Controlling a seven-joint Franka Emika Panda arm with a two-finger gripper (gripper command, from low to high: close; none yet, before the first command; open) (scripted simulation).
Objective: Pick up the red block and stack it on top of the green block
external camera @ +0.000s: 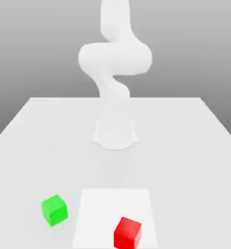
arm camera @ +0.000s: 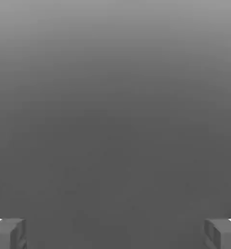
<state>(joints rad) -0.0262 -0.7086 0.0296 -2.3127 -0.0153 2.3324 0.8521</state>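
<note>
My gripper stands wide apart, empty; the red block lies at the exterior view's lower middle, out beyond my base.

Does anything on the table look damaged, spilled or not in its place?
Nothing looks damaged or spilled. The red block sits on the white square and the green block beside it; both are turned at an angle, which seems normal before stacking.
</note>
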